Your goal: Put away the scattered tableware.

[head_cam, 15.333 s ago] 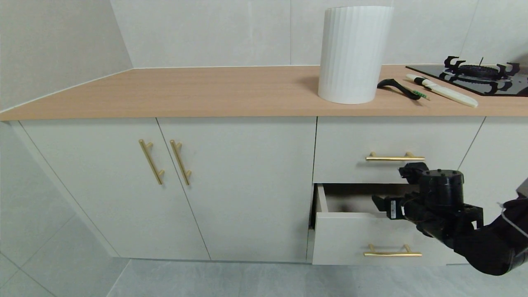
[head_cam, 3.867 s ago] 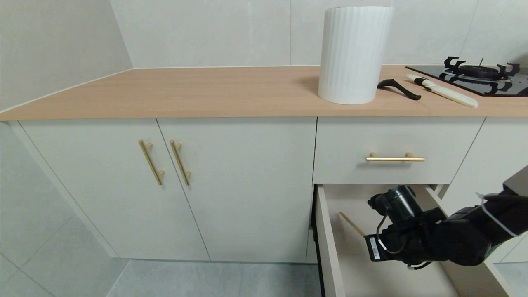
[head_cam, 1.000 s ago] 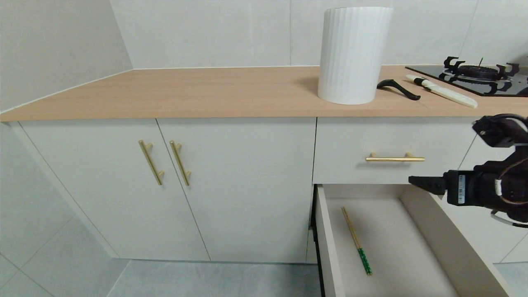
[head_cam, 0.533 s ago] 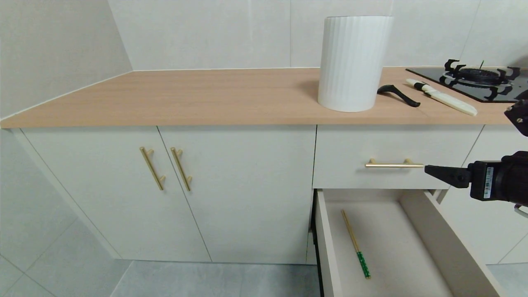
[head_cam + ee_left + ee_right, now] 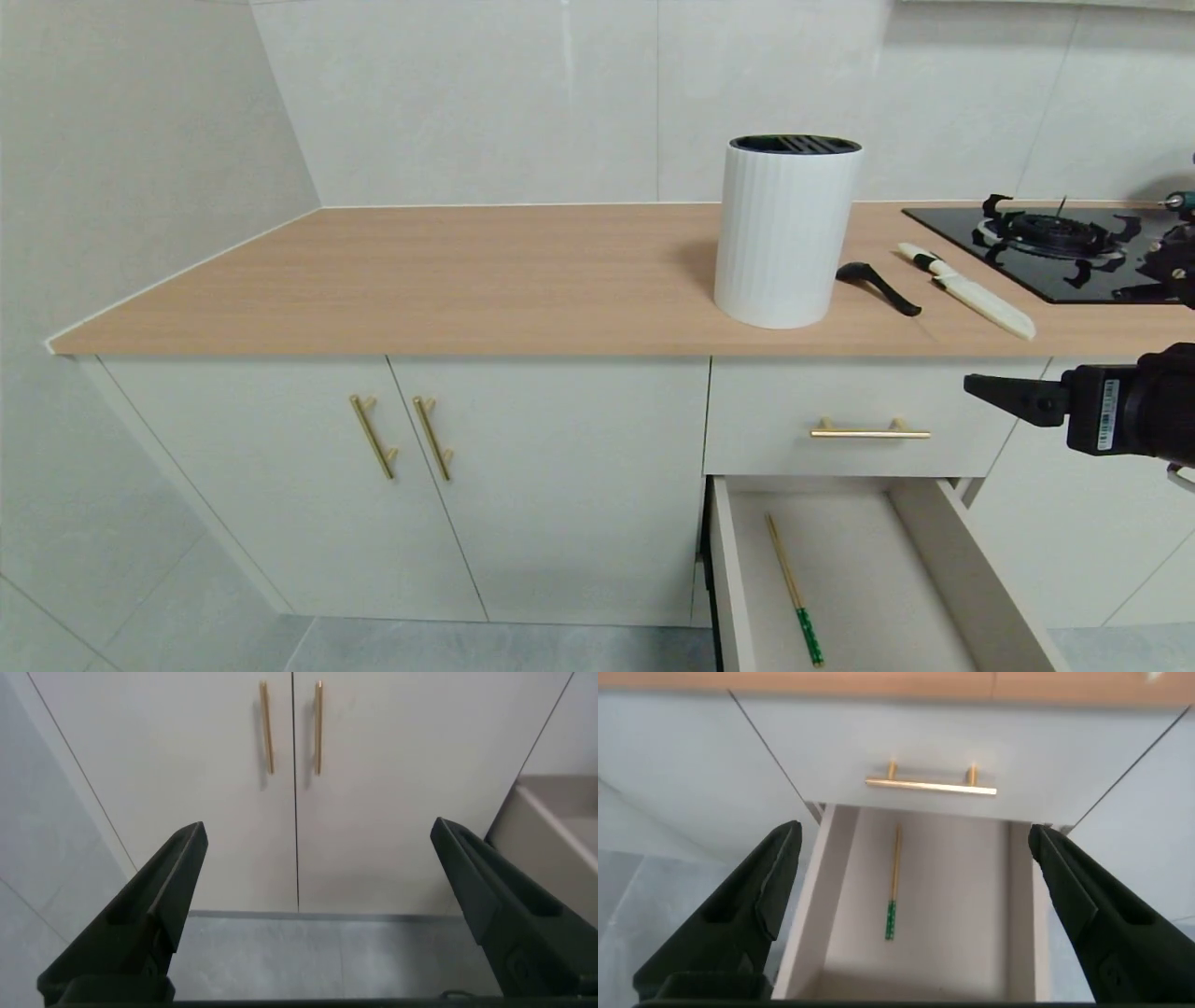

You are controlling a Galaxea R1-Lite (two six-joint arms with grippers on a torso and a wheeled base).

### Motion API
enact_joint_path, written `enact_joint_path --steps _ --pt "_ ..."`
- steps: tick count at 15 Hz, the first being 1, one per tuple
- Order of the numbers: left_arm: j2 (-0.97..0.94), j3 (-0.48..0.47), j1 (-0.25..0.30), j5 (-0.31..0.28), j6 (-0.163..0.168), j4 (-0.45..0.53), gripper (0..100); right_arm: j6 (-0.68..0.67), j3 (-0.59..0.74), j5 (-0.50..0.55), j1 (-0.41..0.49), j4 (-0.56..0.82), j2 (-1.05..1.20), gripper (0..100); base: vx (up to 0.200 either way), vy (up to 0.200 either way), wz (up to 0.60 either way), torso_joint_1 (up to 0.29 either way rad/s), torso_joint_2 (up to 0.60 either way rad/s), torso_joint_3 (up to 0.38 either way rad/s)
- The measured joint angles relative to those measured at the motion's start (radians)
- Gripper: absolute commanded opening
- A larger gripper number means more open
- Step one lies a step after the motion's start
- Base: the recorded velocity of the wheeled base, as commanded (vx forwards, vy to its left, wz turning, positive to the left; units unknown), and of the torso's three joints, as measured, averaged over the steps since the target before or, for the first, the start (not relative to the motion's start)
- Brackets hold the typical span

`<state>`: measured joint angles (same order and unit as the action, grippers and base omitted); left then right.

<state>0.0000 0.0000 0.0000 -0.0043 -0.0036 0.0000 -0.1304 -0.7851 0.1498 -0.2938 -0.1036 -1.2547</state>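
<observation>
My left jaws and right jaws gape released, empty. Chopsticks (image 5: 792, 588) lie in the open lower drawer (image 5: 971, 569), left side; the knife (image 5: 966, 301) rests on the tabletop (image 5: 467, 280), right of the knife block (image 5: 784, 238).

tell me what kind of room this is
Most likely a kitchen: a gas hob set into a wooden countertop, a knife near a white slotted holder, and cabinets with an open drawer holding chopsticks.

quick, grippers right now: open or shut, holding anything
left gripper: open, fingers spread wide, holding nothing
right gripper: open, fingers spread wide, holding nothing
</observation>
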Motion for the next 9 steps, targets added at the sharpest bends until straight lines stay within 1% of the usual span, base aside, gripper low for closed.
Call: enact_joint_path --steps 4,6,7,9 --pt "0.000 0.000 0.000 0.000 0.000 0.000 100 0.000 0.000 -0.001 0.014 -0.002 -0.012 100 0.000 0.000 0.00 0.200 -0.49 -0.284" --pt "0.000 0.000 0.000 0.000 0.000 0.000 100 0.000 -0.002 -0.006 0.031 -0.027 -0.025 100 0.000 0.000 0.00 0.220 -0.50 -0.281" --pt "0.000 0.000 0.000 0.000 0.000 -0.001 100 0.004 -0.003 -0.020 0.043 -0.067 -0.036 100 0.000 0.000 0.00 0.129 -0.29 -0.163" --pt "0.000 0.000 0.000 0.000 0.000 0.000 100 0.033 -0.003 -0.074 0.077 -0.139 -0.073 100 0.000 0.000 0.00 0.051 -0.12 -0.066"
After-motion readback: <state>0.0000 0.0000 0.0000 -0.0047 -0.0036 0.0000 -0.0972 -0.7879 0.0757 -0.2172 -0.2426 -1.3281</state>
